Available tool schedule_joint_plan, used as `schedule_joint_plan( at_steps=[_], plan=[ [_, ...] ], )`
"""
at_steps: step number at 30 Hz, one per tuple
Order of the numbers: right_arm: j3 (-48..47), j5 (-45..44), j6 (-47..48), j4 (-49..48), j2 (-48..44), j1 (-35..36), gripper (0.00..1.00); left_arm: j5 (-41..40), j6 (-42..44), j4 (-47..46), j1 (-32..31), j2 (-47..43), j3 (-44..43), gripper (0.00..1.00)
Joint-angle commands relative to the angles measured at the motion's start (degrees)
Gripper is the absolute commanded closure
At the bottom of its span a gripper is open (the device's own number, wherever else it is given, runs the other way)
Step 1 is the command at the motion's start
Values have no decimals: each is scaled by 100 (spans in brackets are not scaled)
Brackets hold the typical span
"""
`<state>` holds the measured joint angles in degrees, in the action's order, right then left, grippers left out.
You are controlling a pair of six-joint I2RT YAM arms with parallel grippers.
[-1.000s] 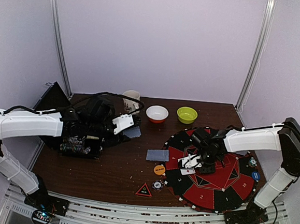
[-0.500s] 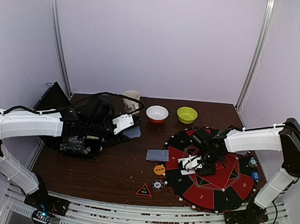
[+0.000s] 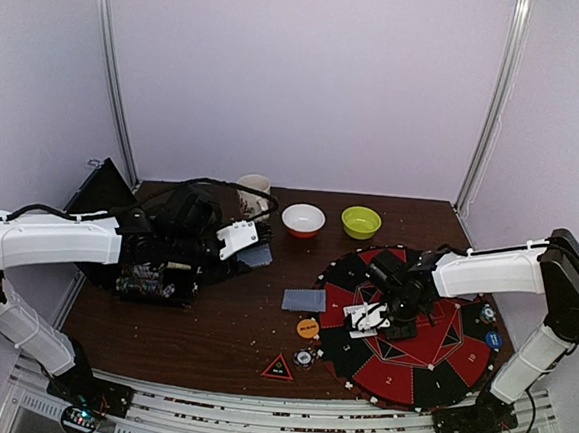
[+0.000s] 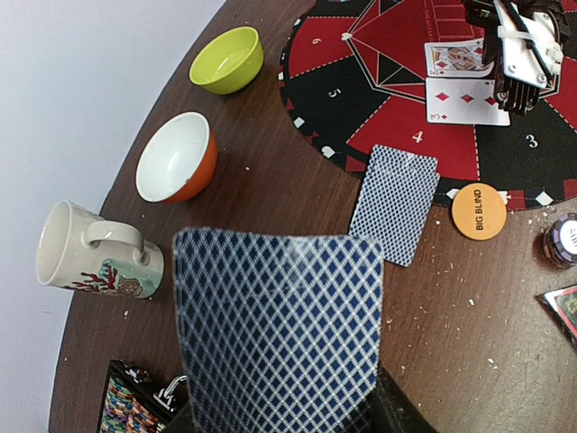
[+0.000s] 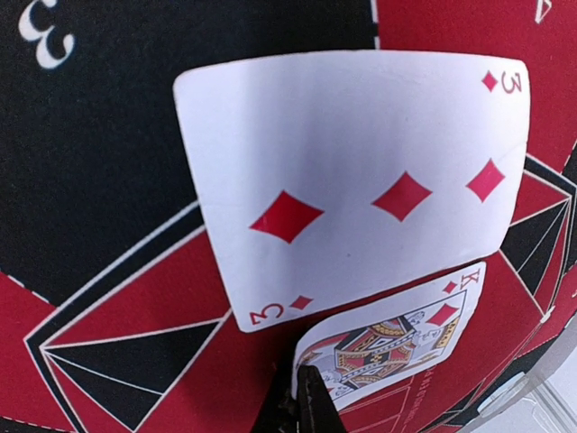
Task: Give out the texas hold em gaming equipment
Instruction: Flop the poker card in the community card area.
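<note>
Left wrist: left pincer [image 3: 240,239] grips a blue-backed card [image 4: 279,325]; right pincer [image 5: 301,397], closed, reaches low over the mat [image 3: 429,358].

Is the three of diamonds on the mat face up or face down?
Face up: the three of diamonds shows its red pips and corner numerals, lying on the red-and-black mat.

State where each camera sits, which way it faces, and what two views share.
Top external: above, behind the bases, facing down over the table; left gripper and right gripper show.
Left wrist: over the table's left, looking past its held face-down card toward the mat; own fingers barely show.
Right wrist: close above the mat, on the three of diamonds; own shut fingertips show.
Shared: both wrist views show the three of diamonds.
</note>
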<state>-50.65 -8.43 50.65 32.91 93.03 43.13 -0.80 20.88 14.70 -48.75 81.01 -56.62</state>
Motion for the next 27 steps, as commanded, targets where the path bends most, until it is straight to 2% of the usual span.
schedule_joint_plan(
  at_steps=[1, 17, 24, 26, 27],
  plan=[
    [138, -215, 64, 34, 46, 28, 96, 49, -30, -195, -20, -51, -45, 55],
    [-1, 100, -226, 328, -204, 134, 78, 36, -23, -187, -20, -33, -56, 55],
    [-493, 903, -969, -95, -948, 106, 51, 35, -22, -203, -20, -68, -44, 55],
    [-697, 1115, -1523, -492, -1185, 2, 40, 51, -23, -204, -23, -60, -55, 55],
    [-806, 1228, -1901, -756, -1293, -83, 29, 57, -23, -206, -21, -59, -57, 55]
  ],
)
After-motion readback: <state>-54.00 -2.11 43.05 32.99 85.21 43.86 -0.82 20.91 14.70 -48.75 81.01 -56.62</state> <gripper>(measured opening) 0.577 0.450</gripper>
